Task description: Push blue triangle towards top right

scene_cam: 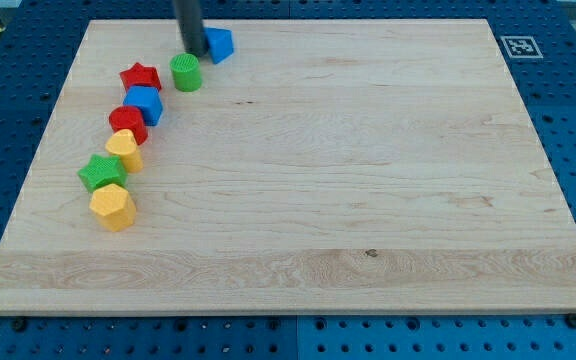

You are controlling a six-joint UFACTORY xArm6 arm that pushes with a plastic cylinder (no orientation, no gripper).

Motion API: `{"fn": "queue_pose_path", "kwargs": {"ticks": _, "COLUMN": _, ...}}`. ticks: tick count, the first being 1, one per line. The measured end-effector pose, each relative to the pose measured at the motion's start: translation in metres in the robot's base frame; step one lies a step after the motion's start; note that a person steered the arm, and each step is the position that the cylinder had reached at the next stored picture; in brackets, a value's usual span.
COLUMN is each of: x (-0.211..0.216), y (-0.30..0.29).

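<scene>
The blue triangle [220,44] lies near the board's top edge, left of centre. My tip [195,52] stands right against its left side, the dark rod rising out of the view's top. A green cylinder [185,73] sits just below and left of the tip, close to it.
A curved row of blocks runs down the left: red star [140,77], blue cube [145,104], red cylinder [127,123], yellow block [124,148], green star [102,172], yellow hexagon [113,206]. The wooden board [328,190] lies on a blue pegboard; a marker tag [519,46] sits top right.
</scene>
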State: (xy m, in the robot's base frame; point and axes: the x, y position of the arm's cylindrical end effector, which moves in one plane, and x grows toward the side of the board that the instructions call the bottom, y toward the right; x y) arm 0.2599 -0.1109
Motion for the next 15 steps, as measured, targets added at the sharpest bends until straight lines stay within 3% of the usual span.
{"fn": "queue_pose_path", "kwargs": {"ticks": 1, "x": 0.0, "y": 0.039}}
{"fn": "queue_pose_path", "kwargs": {"ticks": 3, "x": -0.012, "y": -0.017}}
{"fn": "queue_pose_path", "kwargs": {"ticks": 4, "x": -0.024, "y": -0.018}}
{"fn": "queue_pose_path", "kwargs": {"ticks": 8, "x": -0.031, "y": 0.083}}
{"fn": "queue_pose_path", "kwargs": {"ticks": 11, "x": -0.013, "y": 0.06}}
{"fn": "queue_pose_path", "kwargs": {"ticks": 15, "x": 0.028, "y": 0.178}}
